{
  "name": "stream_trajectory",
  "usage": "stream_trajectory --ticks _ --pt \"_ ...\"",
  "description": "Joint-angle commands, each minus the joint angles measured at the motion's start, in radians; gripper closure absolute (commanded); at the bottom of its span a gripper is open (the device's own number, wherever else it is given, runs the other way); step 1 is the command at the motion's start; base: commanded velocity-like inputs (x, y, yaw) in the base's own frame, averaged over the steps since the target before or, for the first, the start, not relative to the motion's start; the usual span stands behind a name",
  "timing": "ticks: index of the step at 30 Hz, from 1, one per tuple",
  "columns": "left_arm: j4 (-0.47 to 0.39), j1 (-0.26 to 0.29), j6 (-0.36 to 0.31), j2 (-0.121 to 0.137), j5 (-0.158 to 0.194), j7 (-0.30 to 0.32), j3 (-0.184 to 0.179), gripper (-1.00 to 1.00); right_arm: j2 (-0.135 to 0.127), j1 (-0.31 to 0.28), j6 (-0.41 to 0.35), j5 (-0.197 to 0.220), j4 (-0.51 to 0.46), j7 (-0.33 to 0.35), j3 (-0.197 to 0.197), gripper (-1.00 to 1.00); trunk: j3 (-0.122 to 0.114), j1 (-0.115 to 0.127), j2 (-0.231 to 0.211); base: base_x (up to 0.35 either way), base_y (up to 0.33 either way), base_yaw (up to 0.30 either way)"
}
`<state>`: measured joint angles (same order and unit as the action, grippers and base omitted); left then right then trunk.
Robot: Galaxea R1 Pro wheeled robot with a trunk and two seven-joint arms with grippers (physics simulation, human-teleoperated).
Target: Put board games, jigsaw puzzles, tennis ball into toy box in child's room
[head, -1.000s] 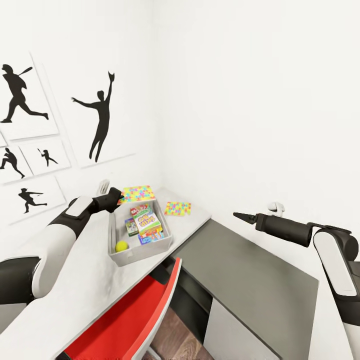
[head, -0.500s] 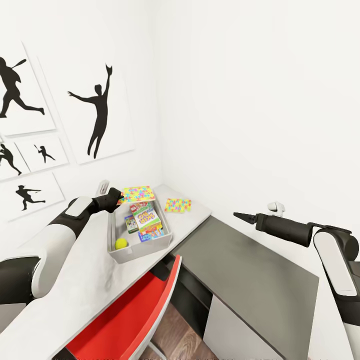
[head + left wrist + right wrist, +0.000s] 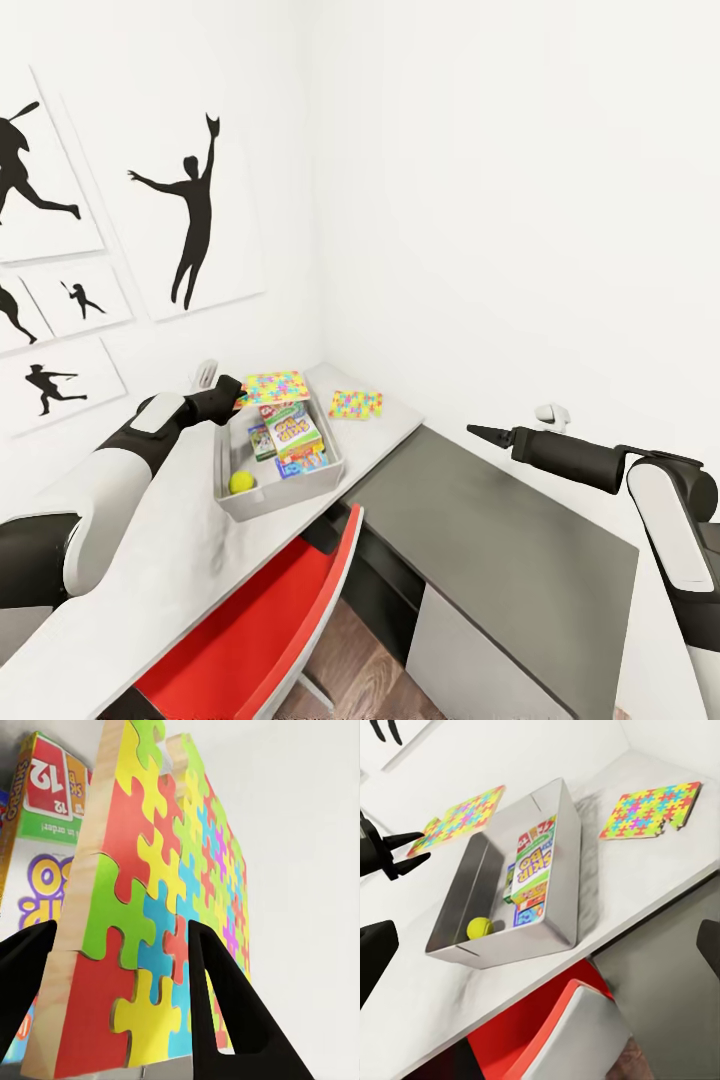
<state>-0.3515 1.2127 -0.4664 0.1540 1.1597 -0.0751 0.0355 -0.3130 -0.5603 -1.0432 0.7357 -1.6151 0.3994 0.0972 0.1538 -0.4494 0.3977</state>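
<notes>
The pale grey table (image 3: 190,560) carries the toy box (image 3: 275,497) and, near it, one jigsaw puzzle (image 3: 356,404) lying flat.

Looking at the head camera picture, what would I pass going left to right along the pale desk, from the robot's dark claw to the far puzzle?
Left gripper holding a jigsaw puzzle → toy box with the tennis ball and board games inside → second jigsaw puzzle lying flat on the table.
</notes>
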Motion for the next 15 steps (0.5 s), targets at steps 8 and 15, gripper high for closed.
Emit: stream_trajectory --ticks 8,15 --pt "-0.002 0.001 0.020 -0.003 0.009 -0.008 0.006 1.00 0.001 -0.001 -0.004 -0.009 0.000 0.010 0.001 -1.00 0.015 -0.001 0.002 0.000 0.000 0.000" --pt "-0.008 -0.003 0.028 -0.003 0.012 0.000 0.006 1.00 0.001 -0.001 -0.004 -0.009 0.000 0.010 0.002 -1.00 0.027 -0.001 0.002 0.000 0.000 0.000"
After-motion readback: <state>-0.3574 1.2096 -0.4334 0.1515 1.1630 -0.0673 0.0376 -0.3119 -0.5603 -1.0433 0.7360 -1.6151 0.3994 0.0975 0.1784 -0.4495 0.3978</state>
